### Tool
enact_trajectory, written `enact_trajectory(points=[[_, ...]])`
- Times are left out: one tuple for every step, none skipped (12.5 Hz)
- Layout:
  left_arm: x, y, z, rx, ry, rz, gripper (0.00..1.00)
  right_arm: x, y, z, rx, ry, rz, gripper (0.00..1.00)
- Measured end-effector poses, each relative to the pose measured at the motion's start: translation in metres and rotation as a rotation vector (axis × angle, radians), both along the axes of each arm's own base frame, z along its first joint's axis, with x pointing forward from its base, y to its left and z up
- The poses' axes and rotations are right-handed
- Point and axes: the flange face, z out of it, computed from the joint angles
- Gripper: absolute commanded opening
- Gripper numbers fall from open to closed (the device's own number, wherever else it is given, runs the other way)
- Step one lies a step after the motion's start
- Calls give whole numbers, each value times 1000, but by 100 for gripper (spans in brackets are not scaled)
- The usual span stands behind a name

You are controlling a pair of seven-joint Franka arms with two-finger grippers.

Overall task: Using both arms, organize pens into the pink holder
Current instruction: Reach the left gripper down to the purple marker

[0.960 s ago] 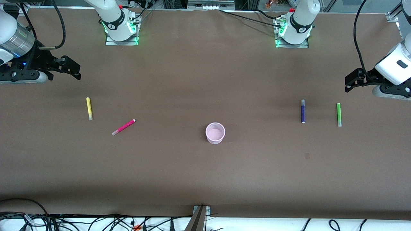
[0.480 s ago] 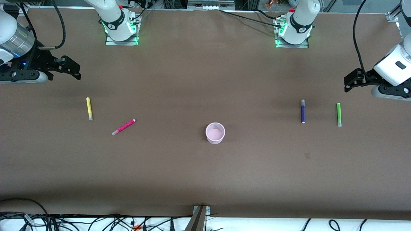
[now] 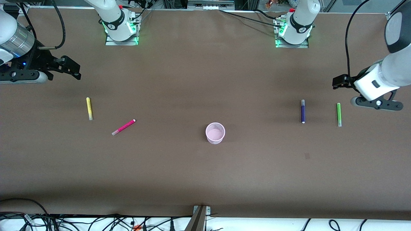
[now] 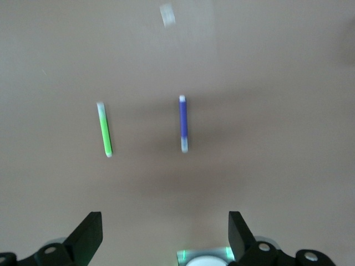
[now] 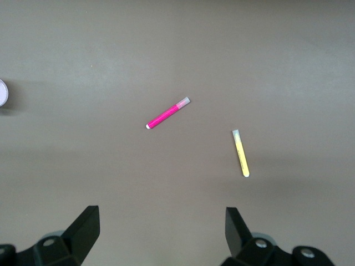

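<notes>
The pink holder (image 3: pixel 215 132) stands upright mid-table, and its rim shows in the right wrist view (image 5: pixel 3 92). The yellow pen (image 3: pixel 89 108) (image 5: pixel 241 153) and the magenta pen (image 3: pixel 123 127) (image 5: pixel 168 113) lie toward the right arm's end. The dark purple pen (image 3: pixel 302 111) (image 4: pixel 183 123) and the green pen (image 3: pixel 338 114) (image 4: pixel 104 129) lie toward the left arm's end. My left gripper (image 3: pixel 338 82) (image 4: pixel 165 221) is open and empty in the air, over bare table by the green pen. My right gripper (image 3: pixel 72 69) (image 5: pixel 162 221) is open and empty, and waits over bare table by the yellow pen.
The brown table (image 3: pixel 205 173) runs wide, with a small dark mark (image 3: pixel 307 156) on it nearer the front camera than the purple pen. The arm bases (image 3: pixel 121 27) (image 3: pixel 293 30) stand at the table's edge, and cables (image 3: pixel 96 223) lie off the front edge.
The left arm has swung in from the table's end, bringing its gripper closer to the green and purple pens. The right arm, pens and cup have not moved.
</notes>
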Motion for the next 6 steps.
enact_trajectory(points=[[3, -1, -18, -1, 31, -14, 100, 0, 0, 0, 0, 0, 0, 100], [6, -2, -37, -2, 45, -21, 100, 0, 0, 0, 0, 0, 0, 100], [10, -3, -60, -4, 37, -31, 100, 0, 0, 0, 0, 0, 0, 100], [12, -7, -88, -9, 12, -49, 100, 0, 0, 0, 0, 0, 0, 100], [10, -13, -121, -15, -21, -67, 100, 0, 0, 0, 0, -1, -1, 100], [7, -17, -152, -22, -65, -81, 100, 0, -1, 0, 0, -1, -1, 100]])
